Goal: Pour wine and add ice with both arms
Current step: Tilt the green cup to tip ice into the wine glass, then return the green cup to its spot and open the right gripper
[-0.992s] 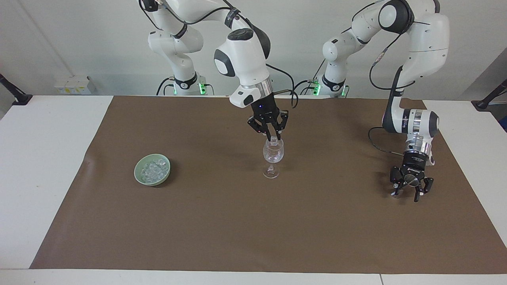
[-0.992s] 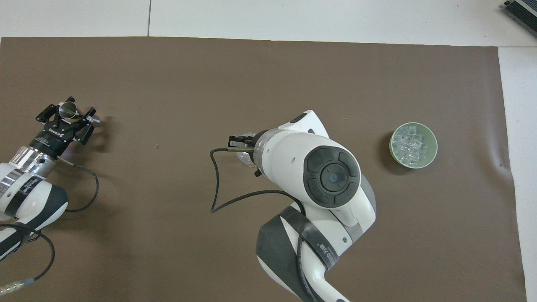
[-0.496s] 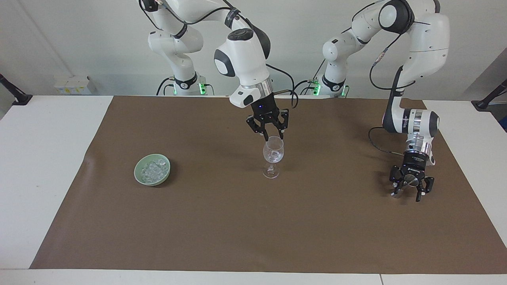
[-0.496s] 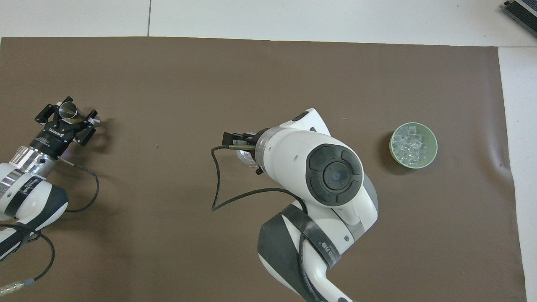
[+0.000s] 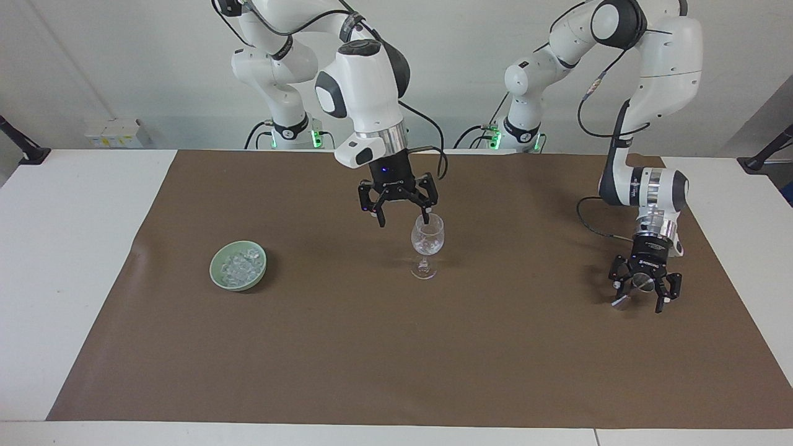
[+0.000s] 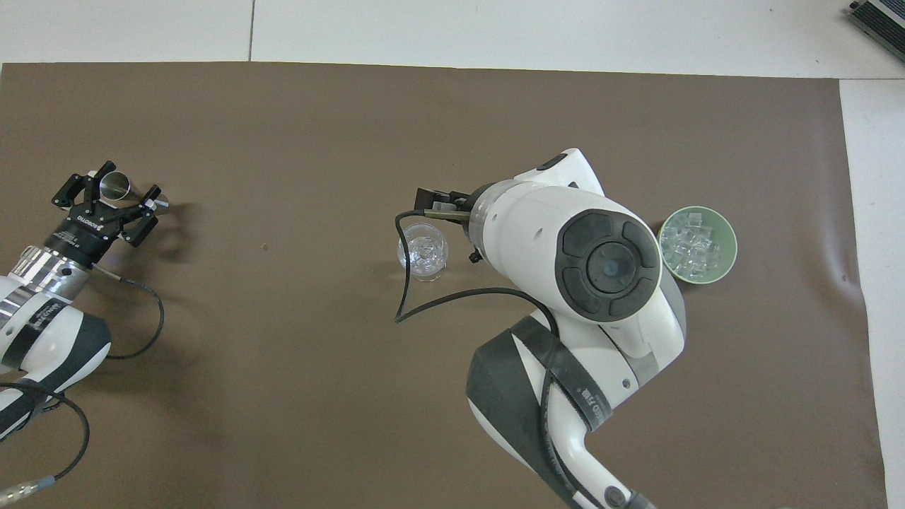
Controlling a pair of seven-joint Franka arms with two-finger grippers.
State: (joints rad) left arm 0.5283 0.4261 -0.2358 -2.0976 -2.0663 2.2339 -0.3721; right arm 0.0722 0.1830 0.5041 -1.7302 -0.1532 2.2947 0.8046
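A clear stemmed wine glass (image 5: 426, 243) stands at the middle of the brown mat, with a glassy chunk of ice (image 6: 423, 252) in its bowl. More ice (image 5: 239, 262) fills a green bowl (image 6: 728, 249) toward the right arm's end. My right gripper (image 5: 403, 218) hangs open and empty just above the glass rim, a little toward the green bowl. My left gripper (image 5: 641, 297) is low at the left arm's end, its fingers spread apart around a small metal cup (image 6: 114, 184). No wine is in view.
The brown mat (image 5: 372, 359) covers most of the white table (image 5: 62, 260). The right arm's wrist and elbow hang over the mat between the glass and the green bowl. Small white boxes (image 5: 114, 132) sit at the table's edge near the right arm's base.
The right gripper opened and let its ice chunk fall into the glass, then rose and swung toward the green bowl. The left gripper's fingers spread wider around the metal cup.
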